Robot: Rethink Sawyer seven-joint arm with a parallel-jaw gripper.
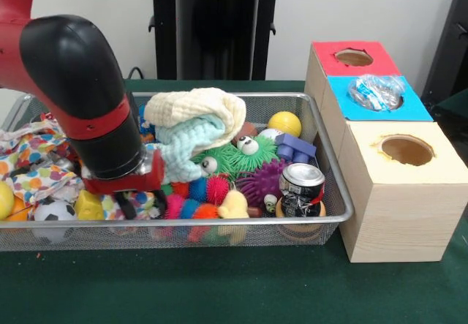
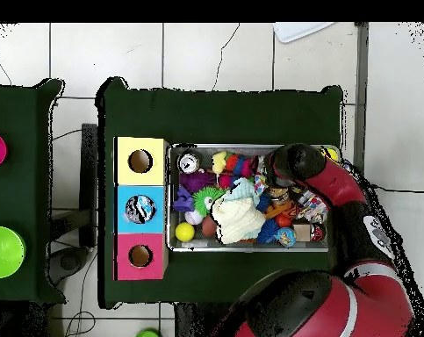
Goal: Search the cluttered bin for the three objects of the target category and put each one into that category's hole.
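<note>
My gripper (image 1: 126,201) is down inside the wire bin (image 1: 333,164) at its left-middle, sunk among the toys, and it is open. In the overhead view much of the red arm shows, reaching over the bin (image 2: 247,247) from the lower right. A cream cloth (image 1: 199,107) and a pale teal cloth (image 1: 183,148) lie heaped right beside the wrist. The wooden box has a red hole (image 1: 354,58), a blue hole (image 1: 395,103) and a plain hole (image 1: 406,150). A crumpled clear plastic bottle (image 1: 374,92) sits in the blue hole. A dented black can with a silver top (image 1: 301,182) stands in the bin's corner nearest the box.
The bin also holds a green spiky toy with eyes (image 1: 235,156), a purple spiky ball (image 1: 262,182), a yellow ball (image 1: 285,123), a blue block (image 1: 295,147), a small soccer ball (image 1: 54,212) and a polka-dot cloth (image 1: 31,157). The box stands tight against the bin's side.
</note>
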